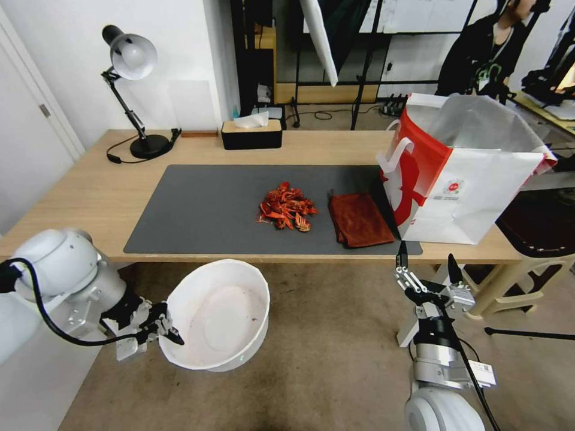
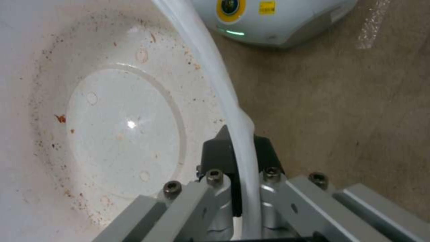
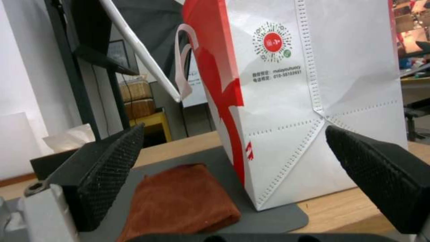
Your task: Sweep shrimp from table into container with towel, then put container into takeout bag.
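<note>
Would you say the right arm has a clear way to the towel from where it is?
Probably yes: the right gripper is open just off the table edge, facing the towel, with nothing between; the bag stands beside it.

white walls point(image 1: 54, 54), brown floor point(image 1: 335, 359), desk lamp point(image 1: 129, 57)

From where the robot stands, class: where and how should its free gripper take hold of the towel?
Take the towel at its near edge, coming from the table's front side with the open right gripper. It lies flat and folded there, and the takeout bag probably crowds its far right corner.
</note>
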Controlling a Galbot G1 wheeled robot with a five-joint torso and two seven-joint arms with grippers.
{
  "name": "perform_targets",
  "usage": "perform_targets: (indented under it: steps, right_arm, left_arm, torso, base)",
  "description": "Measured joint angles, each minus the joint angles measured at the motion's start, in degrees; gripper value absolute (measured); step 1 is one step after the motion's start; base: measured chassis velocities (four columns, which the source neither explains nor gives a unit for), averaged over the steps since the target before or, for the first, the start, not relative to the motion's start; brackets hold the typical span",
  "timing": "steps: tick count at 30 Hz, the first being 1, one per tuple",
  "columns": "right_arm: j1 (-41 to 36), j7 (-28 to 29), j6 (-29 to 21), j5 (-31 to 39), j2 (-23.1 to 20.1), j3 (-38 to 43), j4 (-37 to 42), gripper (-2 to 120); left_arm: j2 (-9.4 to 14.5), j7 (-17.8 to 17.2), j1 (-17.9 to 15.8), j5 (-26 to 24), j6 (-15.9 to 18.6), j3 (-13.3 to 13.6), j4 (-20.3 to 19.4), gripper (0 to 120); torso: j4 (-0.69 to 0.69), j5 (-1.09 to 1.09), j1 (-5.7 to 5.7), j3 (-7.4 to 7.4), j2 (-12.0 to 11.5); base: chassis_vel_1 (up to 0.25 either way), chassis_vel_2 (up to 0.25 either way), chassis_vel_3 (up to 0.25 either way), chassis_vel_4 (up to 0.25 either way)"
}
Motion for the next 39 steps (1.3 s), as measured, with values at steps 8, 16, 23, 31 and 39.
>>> perform_targets:
  steps: [8, 16, 23, 31, 39]
  right_arm:
    - [0.27, 0.1, -0.22, 0.01, -0.13, 0.1, -0.01, 100]
    - [0.66, 0.17, -0.26, 0.15, -0.19, 0.26, -0.71, 100]
    - [0.78, 0.22, -0.36, 0.29, -0.31, 0.32, -0.72, 100]
    - [0.86, 0.32, -0.73, 0.43, -0.47, 0.45, -0.47, 100]
    - [1.38, 0.34, -0.74, 0.63, -0.57, 0.57, -0.94, 100]
  left_arm:
    - [-2.11, 0.0, -0.92, 1.97, 0.01, 1.25, 2.4, 0]
    - [-5.44, 0.34, -1.68, 4.16, 0.03, 3.21, 5.1, 0]
    - [-7.46, 0.13, -1.89, 5.86, 0.05, 4.27, 6.13, 0]
    - [-11.19, 0.55, -2.6, 9.04, 0.06, 4.97, 8.12, 0]
    - [-13.03, 1.52, -4.23, 11.24, 0.07, 5.85, 8.79, 0]
  torso:
    - [0.0, 0.0, 0.0, 0.0, 0.0]
    - [0.0, 0.01, 0.01, 0.0, 0.0]
    - [0.0, 0.01, 0.01, 0.0, 0.0]
    - [0.01, 0.0, 0.01, 0.0, 0.0]
    - [0.0, 0.0, 0.01, 0.0, 0.0]
  base:
    - [0.0, 0.0, 0.0, 0.0]
    - [0.0, 0.0, 0.0, 0.0]
    - [0.0, 0.0, 0.0, 0.0]
    - [0.0, 0.0, 0.0, 0.0]
    - [0.0, 0.0, 0.0, 0.0]
